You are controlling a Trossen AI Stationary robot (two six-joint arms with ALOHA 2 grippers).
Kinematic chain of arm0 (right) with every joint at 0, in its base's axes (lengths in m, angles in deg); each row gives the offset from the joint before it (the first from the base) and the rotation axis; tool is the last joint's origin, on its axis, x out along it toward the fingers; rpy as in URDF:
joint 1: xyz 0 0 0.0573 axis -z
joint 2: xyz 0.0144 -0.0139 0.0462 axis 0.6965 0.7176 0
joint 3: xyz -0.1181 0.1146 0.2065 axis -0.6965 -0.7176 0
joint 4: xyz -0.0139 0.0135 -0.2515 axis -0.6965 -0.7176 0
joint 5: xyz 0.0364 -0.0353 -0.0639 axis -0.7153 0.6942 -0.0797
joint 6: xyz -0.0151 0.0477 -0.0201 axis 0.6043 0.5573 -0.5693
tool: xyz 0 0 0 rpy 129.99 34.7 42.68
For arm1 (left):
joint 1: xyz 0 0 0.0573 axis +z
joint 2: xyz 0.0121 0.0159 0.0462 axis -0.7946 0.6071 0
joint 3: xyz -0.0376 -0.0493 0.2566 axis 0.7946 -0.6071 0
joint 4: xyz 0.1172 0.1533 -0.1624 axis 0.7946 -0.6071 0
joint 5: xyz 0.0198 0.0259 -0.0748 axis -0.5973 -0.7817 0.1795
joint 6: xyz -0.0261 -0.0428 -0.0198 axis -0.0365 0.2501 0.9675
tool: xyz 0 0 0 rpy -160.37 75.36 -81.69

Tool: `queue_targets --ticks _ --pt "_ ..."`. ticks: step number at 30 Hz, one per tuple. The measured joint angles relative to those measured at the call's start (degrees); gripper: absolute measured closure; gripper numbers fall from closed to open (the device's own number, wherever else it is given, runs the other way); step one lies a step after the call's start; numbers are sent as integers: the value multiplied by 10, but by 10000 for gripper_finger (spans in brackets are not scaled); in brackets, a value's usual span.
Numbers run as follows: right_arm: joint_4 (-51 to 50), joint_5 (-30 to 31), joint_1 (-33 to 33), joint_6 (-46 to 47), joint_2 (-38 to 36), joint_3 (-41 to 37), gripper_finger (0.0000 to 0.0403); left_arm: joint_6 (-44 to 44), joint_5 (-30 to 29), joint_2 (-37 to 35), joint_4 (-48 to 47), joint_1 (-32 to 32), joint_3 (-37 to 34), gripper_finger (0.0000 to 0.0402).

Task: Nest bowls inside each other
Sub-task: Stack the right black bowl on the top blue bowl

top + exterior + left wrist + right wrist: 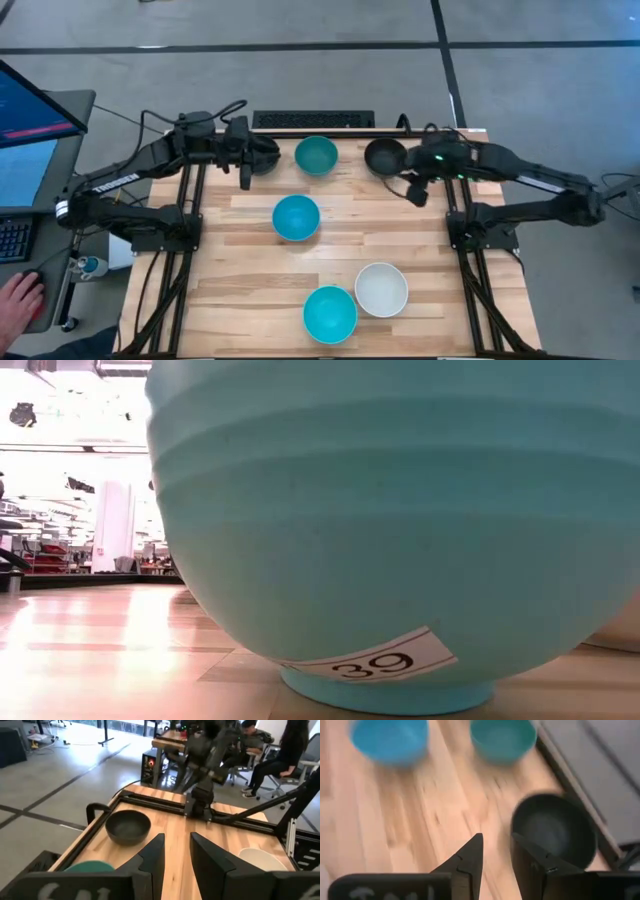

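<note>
Six bowls all sit apart, none nested: two black at the far edge, the left one [262, 157] just beside the left gripper [243, 170], the right one [385, 157] just beside the right gripper [417, 190]; teal [316, 155] lies between them, two cyan [296, 218] [330, 313] and white [381, 289] lie nearer. Both grippers are empty, fingers slightly parted. Judged: each arm's closest bowl is its own black one; the right black bowl lies just far-left of the right gripper.
</note>
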Motion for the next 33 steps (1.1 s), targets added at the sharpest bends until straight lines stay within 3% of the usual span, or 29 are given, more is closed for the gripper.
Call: queue_targets --ticks 4,9,13,15,18,20,33 --pt "25 -23 61 -13 75 0 285 -21 5 6 -10 0 0 321" --pt "112 -97 122 -54 148 1 285 -65 74 13 -8 3 0 321" --pt "118 -133 159 -60 213 1 285 -86 121 17 -10 10 0 321" --pt "113 -153 170 -60 242 0 285 -92 88 17 -8 15 0 321" --pt "116 -166 174 -60 278 0 285 -87 -26 21 -12 22 0 321" --pt "119 -167 174 -60 294 2 285 -92 -67 27 -9 25 0 321" --pt "129 -166 171 -75 337 24 285 -127 -76 114 42 28 0 321"
